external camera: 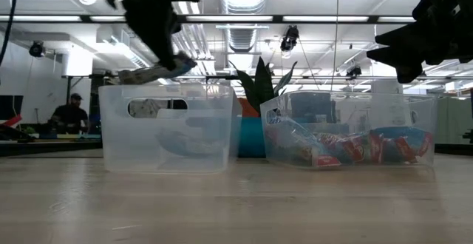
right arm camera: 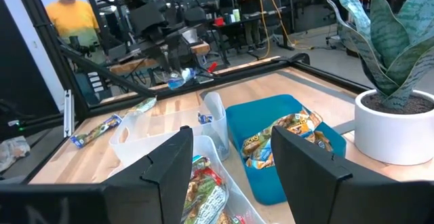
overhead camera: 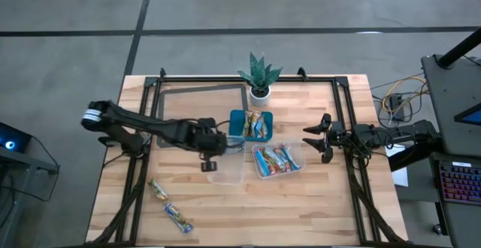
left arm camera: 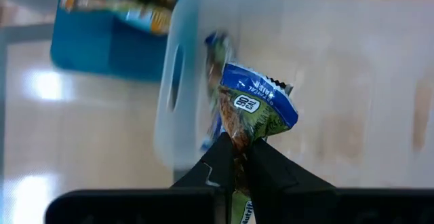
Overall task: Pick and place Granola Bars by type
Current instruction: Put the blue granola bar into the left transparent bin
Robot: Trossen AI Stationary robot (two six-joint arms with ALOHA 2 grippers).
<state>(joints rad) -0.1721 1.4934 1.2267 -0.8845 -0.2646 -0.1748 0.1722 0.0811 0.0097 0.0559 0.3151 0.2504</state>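
My left gripper (left arm camera: 236, 166) is shut on a granola bar (left arm camera: 256, 107) in a blue and green wrapper, above the near clear tub (overhead camera: 229, 170). In the low view the bar (external camera: 157, 71) hangs just over that tub's rim (external camera: 168, 86). A blue-wrapped bar (left arm camera: 215, 46) seems to lie inside the tub. The second clear tub (overhead camera: 279, 161) holds several bars, and so does the teal tray (overhead camera: 239, 125). Two more bars (overhead camera: 158, 190) (overhead camera: 179, 219) lie on the table's near left part. My right gripper (right arm camera: 234, 161) waits open to the right of the tubs (overhead camera: 316, 138). My left gripper pinches the bar between its two fingertips (left arm camera: 220, 157), nearer one end, at the wrapper's narrowed part (left arm camera: 239, 137). The fingers come from above and lie across it. The bar is lifted clear and lies almost level, its crimped end (left arm camera: 274, 88) sticking out past the fingers.
A potted plant (overhead camera: 259, 76) stands at the far edge behind the teal tray. A dark metal frame (overhead camera: 342, 105) runs around the table. People show in the room beyond the table. Bare wood lies along the near edge, right of the two loose bars.
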